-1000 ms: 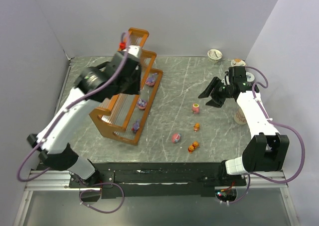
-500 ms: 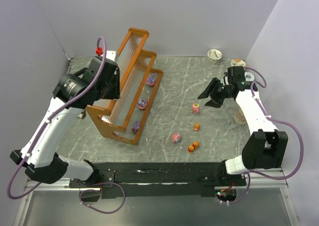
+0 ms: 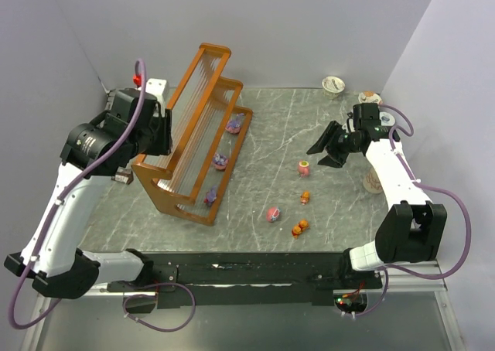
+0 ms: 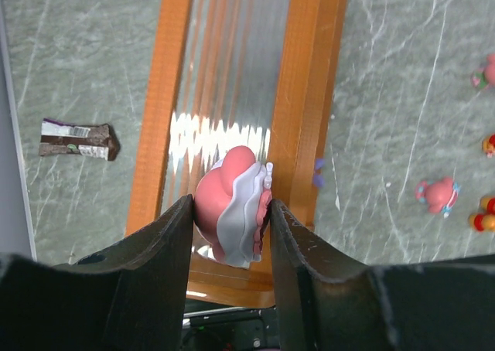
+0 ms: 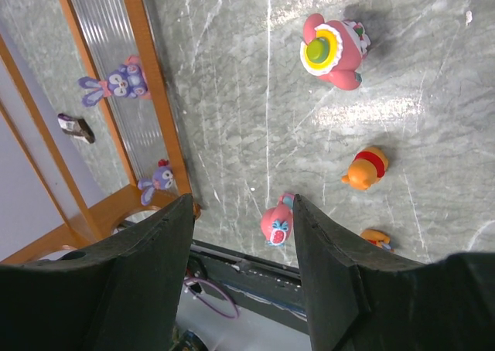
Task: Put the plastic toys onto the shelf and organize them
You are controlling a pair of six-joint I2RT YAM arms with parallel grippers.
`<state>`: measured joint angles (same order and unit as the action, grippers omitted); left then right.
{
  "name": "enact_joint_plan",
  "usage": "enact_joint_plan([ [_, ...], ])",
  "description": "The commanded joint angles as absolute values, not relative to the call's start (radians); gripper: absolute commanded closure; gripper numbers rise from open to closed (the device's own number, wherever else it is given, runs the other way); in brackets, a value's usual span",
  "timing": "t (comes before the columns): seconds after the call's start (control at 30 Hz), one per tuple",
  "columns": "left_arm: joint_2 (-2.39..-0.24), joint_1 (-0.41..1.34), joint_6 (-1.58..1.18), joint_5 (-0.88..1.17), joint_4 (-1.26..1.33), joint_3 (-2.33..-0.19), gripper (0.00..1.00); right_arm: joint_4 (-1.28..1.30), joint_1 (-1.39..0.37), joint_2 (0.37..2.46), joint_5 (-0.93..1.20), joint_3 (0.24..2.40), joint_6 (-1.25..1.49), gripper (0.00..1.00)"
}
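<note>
Three purple toys (image 3: 220, 161) on shelf (image 4: 303, 96) — left hand (image 4: 230, 202) grips pink toy (image 4: 223, 187), right hand (image 5: 241, 200) wide.

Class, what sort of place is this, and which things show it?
Probably a robotics lab test cell: two white-and-black robot arms bolted at the edge of a grey marbled table, plain lilac walls boxing it in, and staged props: small plastic toys near an orange-brown wooden stepped rack.

Shelf (image 3: 174, 200) left, three toys (image 3: 220, 161) on its lowest tier, five toys (image 3: 272, 214) on table (image 3: 271, 134) to right
</note>
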<state>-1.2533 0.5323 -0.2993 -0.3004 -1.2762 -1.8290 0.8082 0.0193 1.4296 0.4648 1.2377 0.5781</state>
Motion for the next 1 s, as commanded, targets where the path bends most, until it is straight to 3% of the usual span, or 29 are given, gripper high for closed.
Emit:
enact_joint_plan([
  [0.0, -1.229, 0.517, -0.245, -0.239, -1.244, -1.799, 0.87, 0.819, 0.015, 1.428, 0.468, 1.264, 0.561, 0.39],
  [0.3, -1.198, 0.508, -0.221, -0.242, -1.255, -1.761, 0.94, 0.813, 0.006, 1.434, 0.471, 1.259, 0.568, 0.39],
  [0.47, -1.177, 0.508, -0.222, -0.268, -1.262, -1.758, 0.92, 0.81, 0.006, 1.44, 0.477, 1.261, 0.569, 0.39],
  [0.83, -1.204, 0.514, -0.207, -0.296, -1.262, -1.724, 0.81, 0.801, 0.005, 1.434, 0.48, 1.253, 0.572, 0.4],
  [0.97, -1.209, 0.525, -0.207, -0.307, -1.267, -1.727, 0.69, 0.802, 0.005, 1.437, 0.48, 1.255, 0.574, 0.4],
])
